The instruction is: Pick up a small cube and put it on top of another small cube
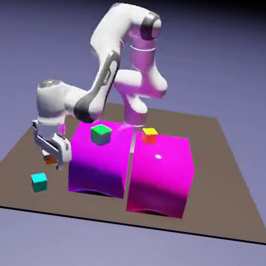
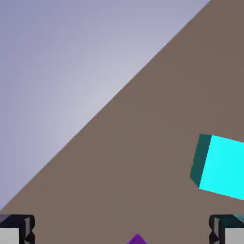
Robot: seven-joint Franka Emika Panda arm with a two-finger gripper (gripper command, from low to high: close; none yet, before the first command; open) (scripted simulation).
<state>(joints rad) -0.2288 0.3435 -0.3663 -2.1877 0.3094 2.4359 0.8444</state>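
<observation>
The end effector hangs at the left of the exterior view, just beside the left face of the left magenta block, its jaws spread wide with nothing between them; in the hand view the two fingertips sit far apart at the bottom corners, each cut off by the frame edge. A small orange shape shows just under the end effector in the exterior view, mostly hidden by it, and what it is cannot be made out. The small cyan cube lies on the brown tabletop at the lower left of that view, below the end effector and apart from it; in the hand view it appears at the right edge, bright turquoise with a darker teal side, cropped by the frame, near the right fingertip but not between the two. A sliver of purple at the bottom middle of the hand view is too cut off to identify. The small green cube, bright on top with darker sides, rests on top of the left magenta block; an orange cube with a yellow top rests on the right magenta block. No writing or labels can be read anywhere.
</observation>
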